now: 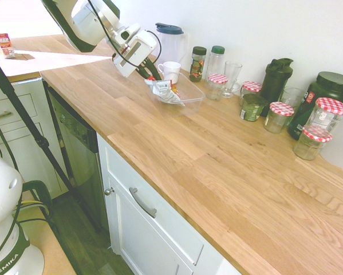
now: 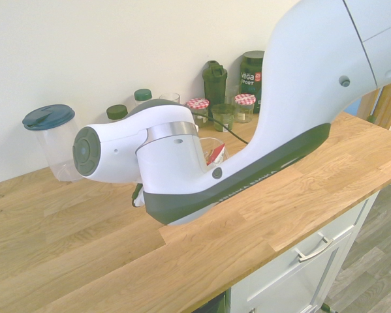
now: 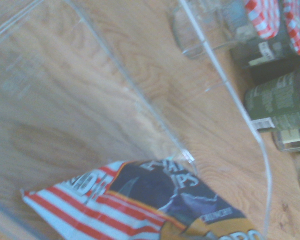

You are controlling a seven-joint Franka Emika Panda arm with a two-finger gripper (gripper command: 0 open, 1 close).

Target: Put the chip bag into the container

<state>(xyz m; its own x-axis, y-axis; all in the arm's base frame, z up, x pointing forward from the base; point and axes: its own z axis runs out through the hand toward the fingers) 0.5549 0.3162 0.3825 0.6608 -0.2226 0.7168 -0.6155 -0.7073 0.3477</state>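
Note:
The chip bag (image 1: 163,91), crumpled with a red-white striped edge, sits bunched at the left end of the clear plastic container (image 1: 193,96) on the wooden counter. My gripper (image 1: 154,77) hangs just above and to the left of the bag, very close to it. Whether it touches the bag does not show. The wrist view shows the chip bag (image 3: 155,200) with its dark blue patch lying inside the container's clear wall (image 3: 225,85). In the second exterior view the arm covers the gripper. Only a red bit of the chip bag (image 2: 215,155) shows there, behind the arm.
A white mug (image 1: 171,70) and a tall clear pitcher (image 1: 170,40) stand right behind the container. Spice bottles, glasses, jars with red-checked lids (image 1: 282,116) and dark bottles (image 1: 276,77) line the wall to the right. The counter's front edge runs along the near side.

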